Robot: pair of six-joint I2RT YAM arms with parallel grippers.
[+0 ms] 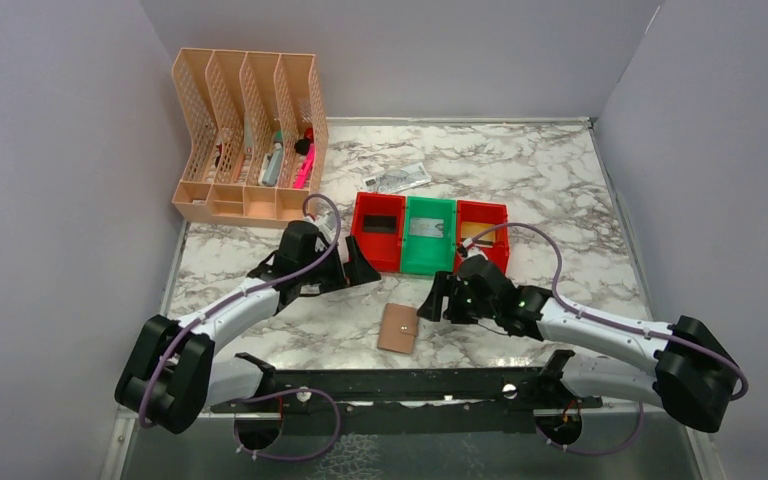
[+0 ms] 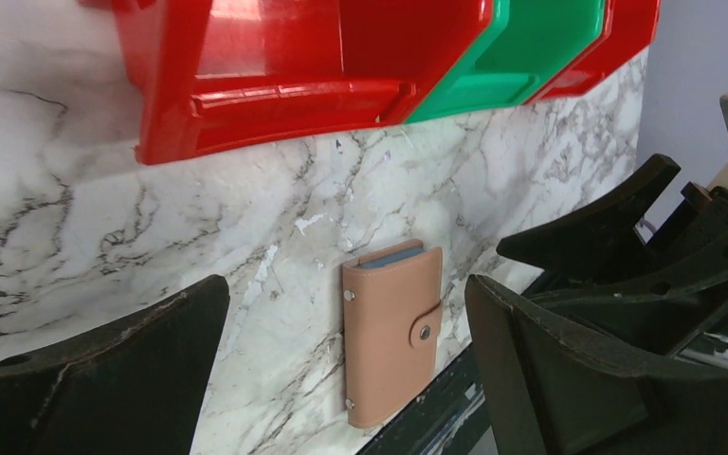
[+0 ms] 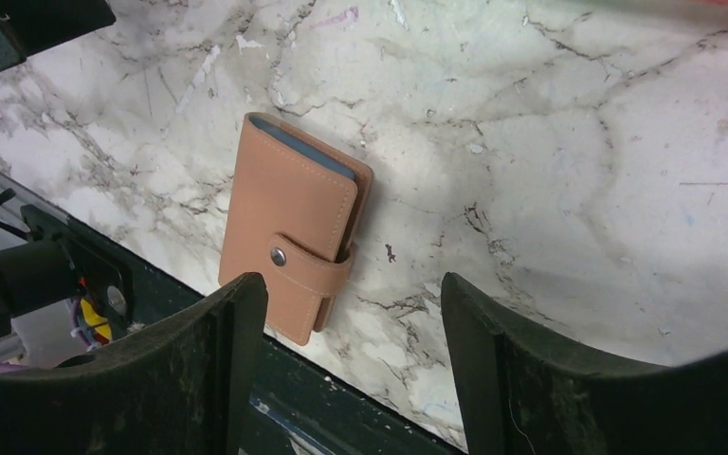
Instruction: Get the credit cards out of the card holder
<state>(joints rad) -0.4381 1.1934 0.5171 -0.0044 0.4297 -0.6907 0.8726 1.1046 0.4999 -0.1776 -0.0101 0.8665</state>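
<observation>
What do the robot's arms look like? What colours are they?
The left arm and right arm are both made of white tube-shaped links joined by chunky black joints. A purple cable loops along each one. At the ends sit the black left gripper and right gripper, each with two curved, scuffed fingers.

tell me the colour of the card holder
Tan-brown card holder, clearest in the right wrist view.

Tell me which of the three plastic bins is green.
The middle bin; it alone is green, flanked by the left red bin and the right red bin.
</observation>
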